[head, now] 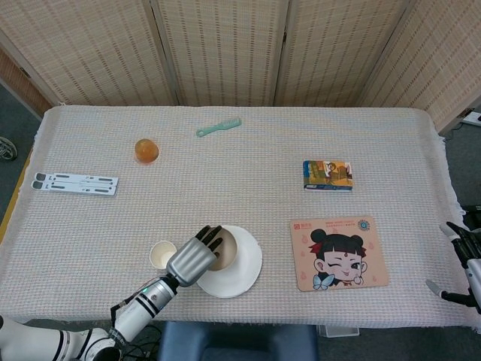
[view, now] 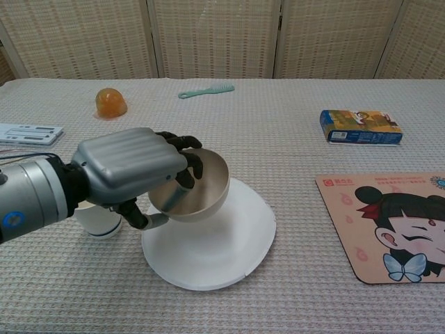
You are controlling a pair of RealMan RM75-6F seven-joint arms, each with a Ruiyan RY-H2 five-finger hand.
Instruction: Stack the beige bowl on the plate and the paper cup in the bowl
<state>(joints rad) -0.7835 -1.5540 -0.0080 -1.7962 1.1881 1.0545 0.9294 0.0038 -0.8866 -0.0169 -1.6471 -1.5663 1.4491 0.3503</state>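
My left hand [view: 132, 170] grips the beige bowl [view: 198, 188] by its near-left rim, fingers curled inside it. The bowl is tilted and sits low over the left part of the white plate [view: 222, 243]; whether it touches the plate I cannot tell. In the head view the same hand [head: 194, 257] covers part of the bowl [head: 224, 250] above the plate [head: 240, 274]. The paper cup [head: 161, 254] stands upright just left of the plate, mostly hidden behind my hand in the chest view [view: 101, 223]. My right hand [head: 467, 259] hangs at the table's right edge, holding nothing, fingers apart.
A cartoon mouse pad [head: 340, 252] lies right of the plate. A small colourful box [head: 328, 174] sits behind it. Farther back are an orange ball-like object [head: 146, 150], a green comb [head: 219, 127] and a white flat strip [head: 75, 183] at the left edge.
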